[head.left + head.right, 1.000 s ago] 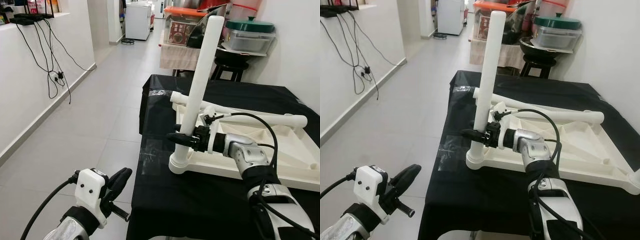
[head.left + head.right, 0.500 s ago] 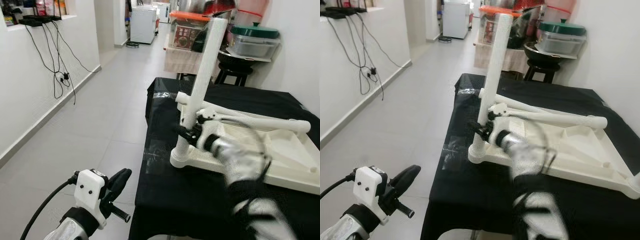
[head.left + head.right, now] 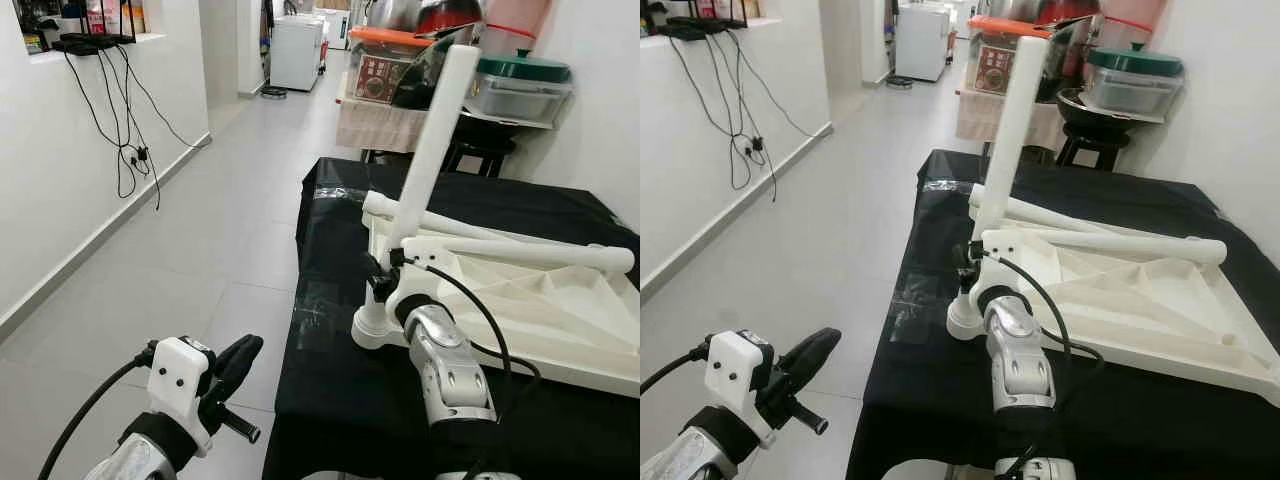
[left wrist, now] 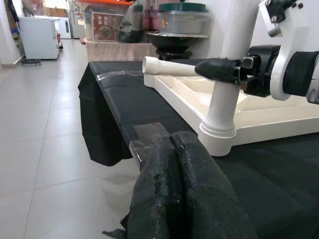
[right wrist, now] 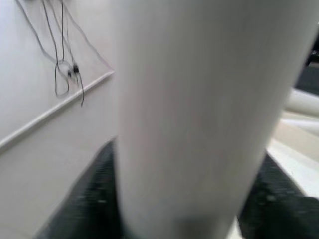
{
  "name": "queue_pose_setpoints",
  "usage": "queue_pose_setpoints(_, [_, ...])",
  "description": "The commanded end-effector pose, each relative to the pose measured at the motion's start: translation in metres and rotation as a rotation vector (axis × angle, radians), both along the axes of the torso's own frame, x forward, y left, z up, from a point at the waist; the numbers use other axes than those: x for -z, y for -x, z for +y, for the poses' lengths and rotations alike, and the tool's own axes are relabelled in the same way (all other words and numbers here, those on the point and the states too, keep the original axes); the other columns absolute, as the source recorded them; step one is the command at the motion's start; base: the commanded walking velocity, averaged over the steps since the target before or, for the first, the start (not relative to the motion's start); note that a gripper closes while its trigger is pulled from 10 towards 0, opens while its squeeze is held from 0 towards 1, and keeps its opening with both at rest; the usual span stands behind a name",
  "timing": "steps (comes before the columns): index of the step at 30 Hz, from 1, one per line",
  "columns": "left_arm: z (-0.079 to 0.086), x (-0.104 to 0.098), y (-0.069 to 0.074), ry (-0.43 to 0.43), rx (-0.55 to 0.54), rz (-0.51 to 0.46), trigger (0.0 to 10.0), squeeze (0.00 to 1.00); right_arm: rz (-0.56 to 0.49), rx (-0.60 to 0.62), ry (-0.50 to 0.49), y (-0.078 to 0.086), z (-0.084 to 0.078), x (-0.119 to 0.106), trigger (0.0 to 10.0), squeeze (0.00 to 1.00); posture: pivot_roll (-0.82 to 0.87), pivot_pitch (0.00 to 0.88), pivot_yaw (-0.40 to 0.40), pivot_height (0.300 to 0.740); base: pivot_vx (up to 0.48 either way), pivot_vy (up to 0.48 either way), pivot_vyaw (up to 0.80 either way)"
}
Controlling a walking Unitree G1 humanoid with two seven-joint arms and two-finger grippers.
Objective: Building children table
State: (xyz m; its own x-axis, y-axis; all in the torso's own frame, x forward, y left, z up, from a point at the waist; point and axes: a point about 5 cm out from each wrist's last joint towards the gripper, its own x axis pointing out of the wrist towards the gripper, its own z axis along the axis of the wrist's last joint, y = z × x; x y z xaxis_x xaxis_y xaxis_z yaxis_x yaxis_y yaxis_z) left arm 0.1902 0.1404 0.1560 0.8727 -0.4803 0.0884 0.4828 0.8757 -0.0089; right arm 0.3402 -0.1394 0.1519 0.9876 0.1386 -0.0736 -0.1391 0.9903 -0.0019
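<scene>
Lower left of frame: left claw (image 3: 238, 362) idle off the worktop (image 3: 330, 390), fingers pressed together, empty. Centre: right claw (image 4: 219, 69) clamped on upright white leg (image 3: 425, 165), probably turning it to screw it into corner socket of inverted tabletop (image 3: 560, 300).

- We see a white leg (image 3: 428, 170) standing on the white tabletop piece (image 3: 520, 300).
- Our table (image 3: 340, 390) wears plain black cloth.
- Our right tool (image 4: 219, 69) is black on a silver arm.
- The floor (image 3: 200, 240) is pale grey tile.
</scene>
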Motion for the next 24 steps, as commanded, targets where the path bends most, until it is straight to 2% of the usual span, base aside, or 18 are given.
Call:
queue_pose_setpoints(1, [-0.002, 0.002, -0.001, 0.003, 0.004, 0.014, 10.0, 0.00, 0.022, -0.006, -0.013, -0.001, -0.002, 0.000, 10.0, 1.00, 0.02, 0.000, -0.100, 0.740, 0.000, 0.000, 0.00])
queue_pose_setpoints(6, [-0.002, 0.003, -0.001, 0.003, 0.004, 0.014, 10.0, 0.00, 0.035, -0.040, -0.041, -0.003, -0.001, -0.003, 10.0, 1.00, 0.02, 0.000, -0.104, 0.740, 0.000, 0.000, 0.00])
queue_pose_setpoints(7, [-0.002, 0.003, -0.001, 0.003, 0.004, 0.014, 10.0, 0.00, 0.041, -0.085, -0.038, -0.009, -0.004, -0.005, 10.0, 1.00, 0.02, 0.000, -0.105, 0.740, 0.000, 0.000, 0.00])
queue_pose_setpoints(8, [-0.003, 0.003, -0.001, 0.003, 0.004, 0.014, 10.0, 0.00, 0.065, -0.211, -0.078, -0.018, -0.007, -0.006, 10.0, 0.36, 0.02, 0.000, -0.108, 0.740, 0.000, 0.000, 0.00])
queue_pose_setpoints(9, [-0.003, 0.003, -0.002, 0.003, 0.004, 0.014, 10.0, 0.00, 0.079, -0.295, -0.111, -0.023, -0.010, -0.008, 10.0, 0.36, 0.02, 0.000, -0.108, 0.740, 0.000, 0.000, 0.00])
queue_pose_setpoints(10, [-0.003, 0.004, -0.002, 0.003, 0.004, 0.014, 10.0, 0.00, 0.086, -0.409, -0.151, -0.027, -0.011, -0.011, 10.0, 0.00, 0.03, 0.000, -0.111, 0.740, 0.000, 0.000, 0.00])
queue_pose_setpoints(11, [-0.004, 0.004, -0.002, 0.003, 0.004, 0.015, 10.0, 0.00, 0.090, -0.512, -0.160, -0.027, -0.012, -0.013, 10.0, 0.00, 0.03, 0.000, -0.111, 0.740, 0.000, 0.000, 0.00])
queue_pose_setpoints(12, [-0.004, 0.004, -0.002, 0.003, 0.004, 0.015, 10.0, 0.00, 0.090, -0.512, -0.160, -0.027, -0.012, -0.013, 10.0, 0.00, 0.03, 0.000, -0.111, 0.740, 0.000, 0.000, 0.00])
queue_pose_setpoints(13, [-0.004, 0.005, -0.002, 0.002, 0.004, 0.017, 10.0, 0.00, 0.117, -0.667, -0.160, -0.028, -0.016, -0.016, 10.0, 0.00, 0.04, 0.000, -0.117, 0.740, 0.000, 0.000, 0.00])
queue_pose_setpoints(14, [-0.003, 0.006, -0.002, 0.002, 0.004, 0.018, 10.0, 0.00, 0.129, -0.729, -0.148, -0.027, -0.017, -0.016, 10.0, 0.00, 0.04, 0.000, -0.116, 0.740, 0.000, 0.000, 0.00])
queue_pose_setpoints(18, [-0.003, 0.007, 0.000, 0.001, 0.004, 0.022, 10.0, 0.00, 0.162, -0.824, -0.125, -0.027, -0.019, -0.018, 10.0, 0.00, 0.04, 0.000, -0.110, 0.740, 0.000, 0.000, 0.00])
queue_pose_setpoints(20, [-0.003, 0.007, 0.001, 0.000, 0.005, 0.026, 10.0, 0.00, 0.182, -0.830, -0.135, -0.030, -0.021, -0.019, 10.0, 0.00, 0.05, 0.000, -0.107, 0.740, 0.000, 0.000, 0.00])
queue_pose_setpoints(21, [-0.003, 0.008, 0.001, 0.000, 0.006, 0.028, 10.0, 0.00, 0.191, -0.832, -0.169, -0.031, -0.021, -0.020, 8.2, 0.00, 0.06, 0.000, -0.104, 0.740, 0.000, 0.000, 0.00])
queue_pose_setpoints(24, [-0.003, 0.008, 0.001, -0.001, 0.006, 0.029, 10.0, 0.00, 0.198, -0.840, -0.194, -0.031, -0.022, -0.021, 8.2, 0.00, 0.06, 0.000, -0.104, 0.740, 0.000, 0.000, 0.00])
